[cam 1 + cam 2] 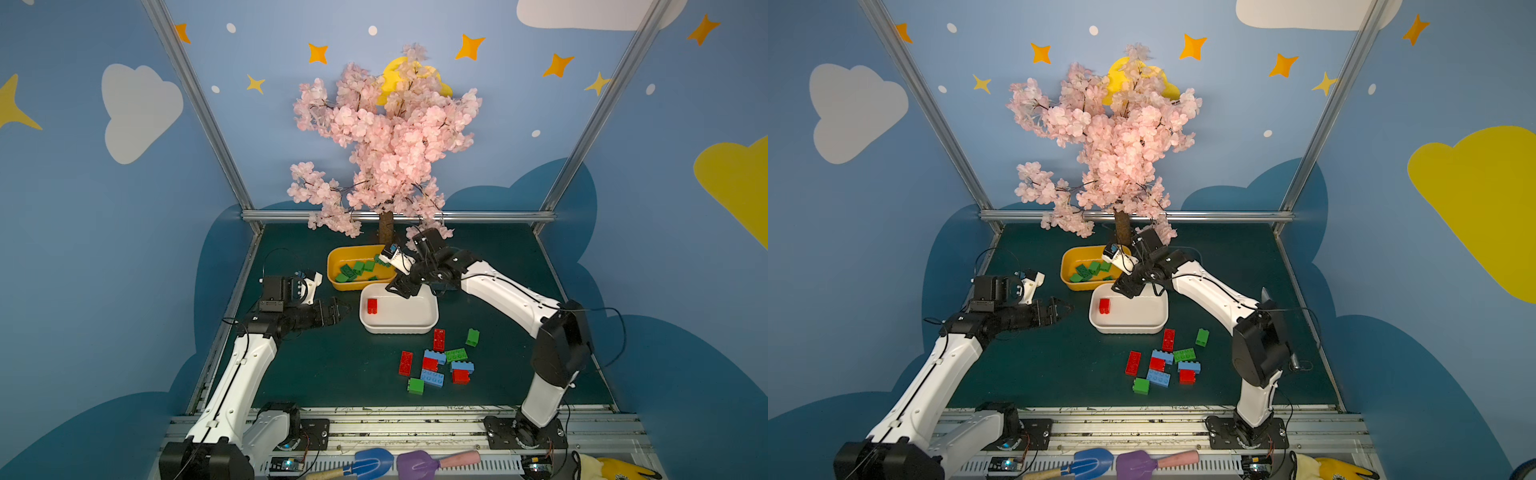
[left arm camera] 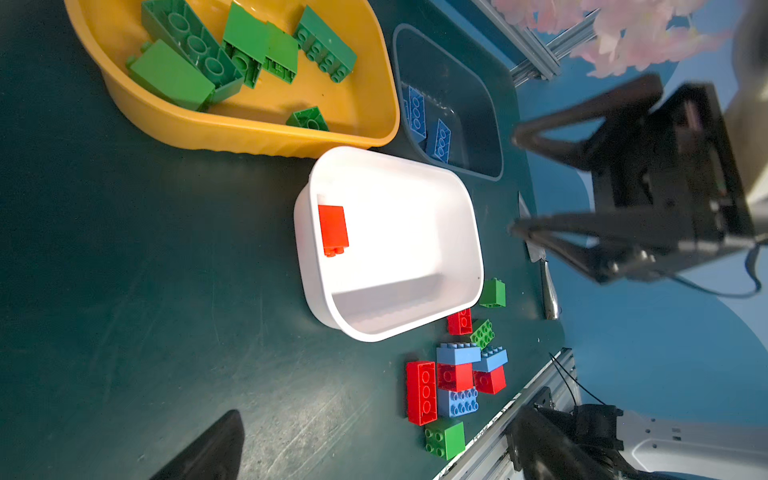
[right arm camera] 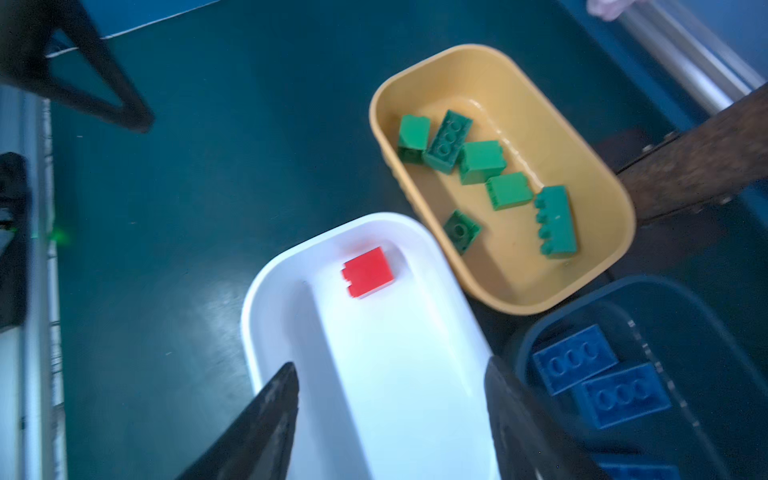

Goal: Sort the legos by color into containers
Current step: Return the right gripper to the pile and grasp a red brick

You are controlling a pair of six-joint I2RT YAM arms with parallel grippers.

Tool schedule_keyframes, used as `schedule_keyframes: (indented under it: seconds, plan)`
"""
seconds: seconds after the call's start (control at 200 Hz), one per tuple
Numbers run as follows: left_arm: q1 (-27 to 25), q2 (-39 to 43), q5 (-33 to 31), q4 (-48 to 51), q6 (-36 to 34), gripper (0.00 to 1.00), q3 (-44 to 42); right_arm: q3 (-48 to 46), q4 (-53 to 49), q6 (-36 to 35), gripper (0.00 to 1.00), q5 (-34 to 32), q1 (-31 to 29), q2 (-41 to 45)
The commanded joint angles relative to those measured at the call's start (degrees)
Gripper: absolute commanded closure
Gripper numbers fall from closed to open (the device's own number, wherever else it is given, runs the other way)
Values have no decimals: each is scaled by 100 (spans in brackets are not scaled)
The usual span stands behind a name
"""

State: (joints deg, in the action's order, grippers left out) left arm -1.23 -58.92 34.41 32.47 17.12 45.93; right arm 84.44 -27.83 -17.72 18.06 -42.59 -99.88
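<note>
Above the white tub (image 3: 250, 332), the right end effector (image 3: 390, 363) hangs released and empty; the left end effector (image 1: 341, 312) likewise released.

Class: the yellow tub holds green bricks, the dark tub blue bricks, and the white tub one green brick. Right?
No. The one brick in the white tub is red, as the right wrist view shows. The rest holds.

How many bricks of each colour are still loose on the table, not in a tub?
Red bricks: 4
Green bricks: 3
Blue bricks: 3
Total: 10
</note>
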Motion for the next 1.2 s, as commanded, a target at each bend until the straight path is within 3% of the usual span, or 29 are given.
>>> schedule_keyframes:
  seconds: [0.0,0.245,0.435,0.591,0.771,1.196]
  plan:
    - [24,-71,138,-200,31,0,-29,-710,-6,1080,28,-254,-375,421]
    - [23,-240,178,-311,77,0,-25,-1598,-752,3990,27,-1726,-1300,1163]
    - [21,-261,199,-333,57,0,-73,-1995,-1224,6445,28,-2022,-1541,1256]
    - [18,-275,239,-451,57,0,-200,-2421,-712,7678,29,-1996,-1795,1137]
    - [19,-292,367,-476,17,1,-324,-2308,-831,8062,28,-2541,-2274,715]
    - [20,-252,374,-457,-77,1,-427,-2209,-263,8077,37,-2427,-2305,-147]
